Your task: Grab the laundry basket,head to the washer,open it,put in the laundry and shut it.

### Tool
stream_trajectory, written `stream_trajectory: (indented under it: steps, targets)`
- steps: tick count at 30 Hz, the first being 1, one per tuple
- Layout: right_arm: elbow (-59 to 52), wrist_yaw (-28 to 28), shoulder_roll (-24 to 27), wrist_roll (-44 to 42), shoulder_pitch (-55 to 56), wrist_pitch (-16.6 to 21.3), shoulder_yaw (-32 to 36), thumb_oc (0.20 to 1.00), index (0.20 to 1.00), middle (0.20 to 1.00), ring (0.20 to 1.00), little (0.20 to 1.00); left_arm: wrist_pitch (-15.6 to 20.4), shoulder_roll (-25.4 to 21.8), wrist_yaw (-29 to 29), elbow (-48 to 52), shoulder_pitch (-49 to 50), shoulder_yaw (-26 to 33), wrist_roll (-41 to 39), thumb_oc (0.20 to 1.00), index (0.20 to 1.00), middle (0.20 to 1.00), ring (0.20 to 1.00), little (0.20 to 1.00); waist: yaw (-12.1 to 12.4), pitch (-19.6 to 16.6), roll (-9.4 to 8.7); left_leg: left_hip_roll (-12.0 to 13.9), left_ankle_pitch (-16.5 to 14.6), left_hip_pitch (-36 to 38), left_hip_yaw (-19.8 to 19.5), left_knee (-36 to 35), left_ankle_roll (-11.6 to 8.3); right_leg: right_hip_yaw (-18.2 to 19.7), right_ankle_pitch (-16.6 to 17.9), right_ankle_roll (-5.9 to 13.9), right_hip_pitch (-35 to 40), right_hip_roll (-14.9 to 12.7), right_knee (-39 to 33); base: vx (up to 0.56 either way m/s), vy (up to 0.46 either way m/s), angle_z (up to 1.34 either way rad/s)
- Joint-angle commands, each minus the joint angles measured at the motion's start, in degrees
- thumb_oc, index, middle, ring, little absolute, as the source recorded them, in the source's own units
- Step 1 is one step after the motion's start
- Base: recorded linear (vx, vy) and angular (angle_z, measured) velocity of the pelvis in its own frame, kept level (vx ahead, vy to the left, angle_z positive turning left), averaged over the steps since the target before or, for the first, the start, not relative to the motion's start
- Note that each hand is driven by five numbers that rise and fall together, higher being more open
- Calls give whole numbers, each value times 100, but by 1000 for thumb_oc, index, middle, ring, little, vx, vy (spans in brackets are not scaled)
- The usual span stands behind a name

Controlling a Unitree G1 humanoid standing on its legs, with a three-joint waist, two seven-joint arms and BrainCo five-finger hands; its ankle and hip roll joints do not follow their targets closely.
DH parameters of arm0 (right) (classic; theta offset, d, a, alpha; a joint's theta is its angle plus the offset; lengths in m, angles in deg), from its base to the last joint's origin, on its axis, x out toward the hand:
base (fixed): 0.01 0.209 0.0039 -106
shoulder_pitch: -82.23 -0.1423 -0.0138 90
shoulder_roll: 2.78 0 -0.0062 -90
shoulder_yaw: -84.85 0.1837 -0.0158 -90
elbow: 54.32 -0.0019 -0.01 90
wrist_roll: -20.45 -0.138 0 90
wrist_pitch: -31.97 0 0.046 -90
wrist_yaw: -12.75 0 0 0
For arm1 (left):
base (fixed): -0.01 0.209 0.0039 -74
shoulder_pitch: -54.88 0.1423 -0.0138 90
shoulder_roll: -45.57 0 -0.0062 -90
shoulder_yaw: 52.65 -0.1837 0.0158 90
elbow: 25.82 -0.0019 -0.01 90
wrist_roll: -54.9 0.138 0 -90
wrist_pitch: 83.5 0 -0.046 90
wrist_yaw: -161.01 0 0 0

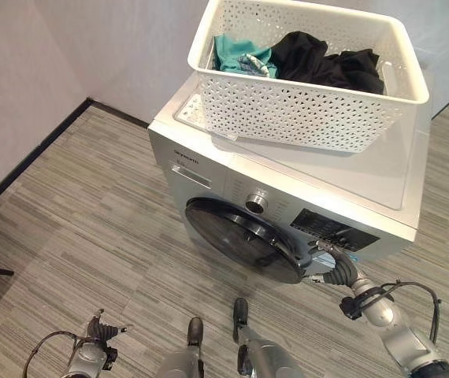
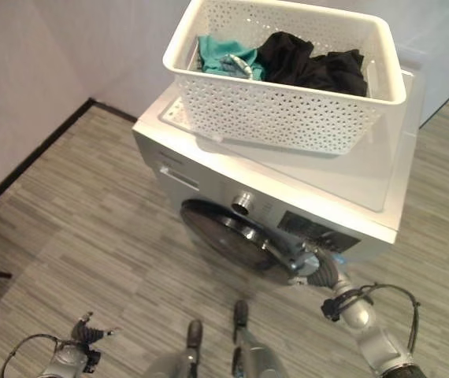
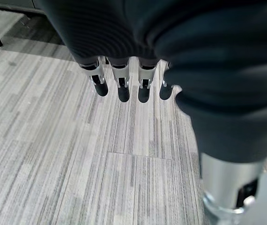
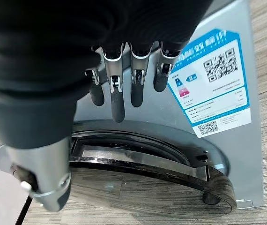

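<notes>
The basket (image 1: pixel 307 75) already sits on the washer (image 1: pixel 343 169), toward the back edge of its top, with teal and black laundry (image 1: pixel 303 59) inside. So, by my reading, the step in hand is opening the door (image 1: pixel 244 240).

The right hand (image 1: pixel 336 268) is at the door's right edge, just below the control panel. In the right wrist view its fingers (image 4: pixel 117 96) hang loosely bent, pointing down at the door rim, and they grip nothing that I can see. The door looks slightly ajar there, its rim standing off the front panel, though I cannot be sure the latch is free. The left hand (image 3: pixel 124 56) hangs low over the floor (image 1: pixel 67 228), well away from the washer, its fingers (image 3: pixel 119 86) relaxed and holding nothing.

The next move likely calls for hooking the right fingers behind the door's edge and swinging it wide, with enough room to clear the robot itself.

The drum opening is hidden behind the dark door. The right thumb is in sight, but whether it touches the door cannot be told. How much laundry lies under the top pieces is also hidden by the basket walls.
</notes>
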Motion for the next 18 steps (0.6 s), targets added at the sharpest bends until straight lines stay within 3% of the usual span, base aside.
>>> stream_trajectory:
  steps: [1, 4, 9, 18]
  targets:
    - [32, -338, -53, -459, -613, 100, -146, 1000, 1000, 1000, 1000, 1000, 33, -162, 210, -126, -358, -71, 13, 1000, 1000, 1000, 1000, 1000, 105, 78, -60, -170, 216, -435, -3, 234, 122, 211, -776, 277, 387, -157, 492, -34, 24, 6]
    - [787, -184, -287, -747, -1358, -1, -808, 1000, 1000, 1000, 1000, 1000, 55, -35, 207, -102, -516, -337, -67, 1000, 1000, 1000, 1000, 1000, 214, 134, -41, -173, 220, -615, 2, 324, 142, 295, -702, 267, 267, -159, 421, -3, 5, 1]
    - [871, 118, -419, -977, -1606, -1, -1191, 1000, 1000, 1000, 1000, 1000, 73, -49, 183, -17, -588, -415, -41, 1000, 1000, 1000, 1000, 1000, 261, 119, -54, -171, 213, -636, -11, 357, 139, 308, -715, 251, 282, -159, 425, 10, -2, -1]
    - [-272, 1011, -477, -1133, -1543, 86, -1993, 1000, 1000, 1000, 1000, 1000, 99, -191, 195, 38, -551, -249, -43, 1000, 1000, 1000, 1000, 1000, 313, 54, -91, -124, 287, -474, -169, 229, 50, 176, -896, 207, 386, -139, 582, 5, -28, 4]
